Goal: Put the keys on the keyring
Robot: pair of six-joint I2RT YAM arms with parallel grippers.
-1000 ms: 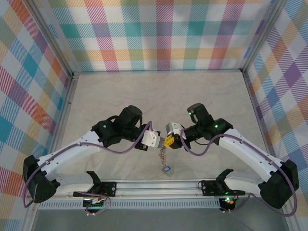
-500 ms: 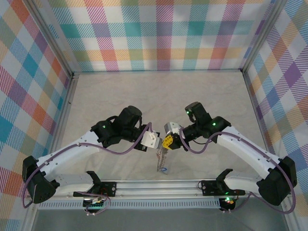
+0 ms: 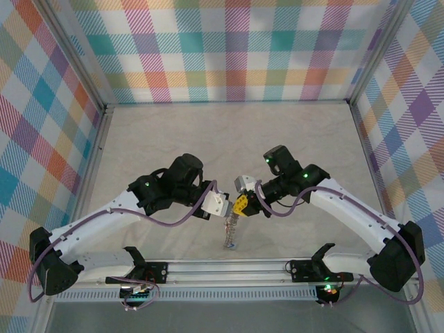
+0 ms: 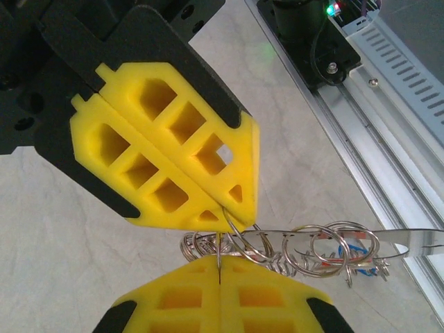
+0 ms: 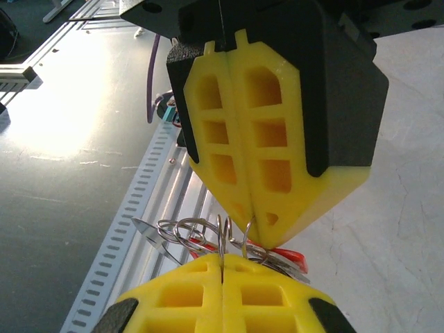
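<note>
In the top view the two arms met at lower ctr of the frame, over the pale beige table (image 3: 208, 139), a little above the aluminium rail (image 3: 208, 266) along the btm.

The left gripper (image 4: 219, 269), yellow and latticed, was pressed fully together. In the left wrist view, at btm ctr, a thin wire went straight into the seam btw. its tips, so it was pinching the thin pale silver wire keyring (image 4: 326, 239). The right gripper (image 5: 222, 267) was pressed together too. In the right wrist view, btm ctr, the same wire stood in its seam, so it was also pinching the keyring. The two grippers were nearly tip to tip, w/ the wire btw. them.

The keyring hung from both grippers. In the top view it dropped as a short silver bunch just below the meeting point, towards the rail; whether its lower end touched the table I could not tell. In the left wrist view its round loops overlapped, low and right of ctr.

The small keys w/ coloured plastic heads (image 5: 290, 258) were in that bunch. A red head showed low, right of ctr, in the right wrist view. In the left wrist view bits of blue and red sat behind the loops, and one flat metal blade reached the right edge. The no. of keys, and which were threaded, I could not tell.
</note>
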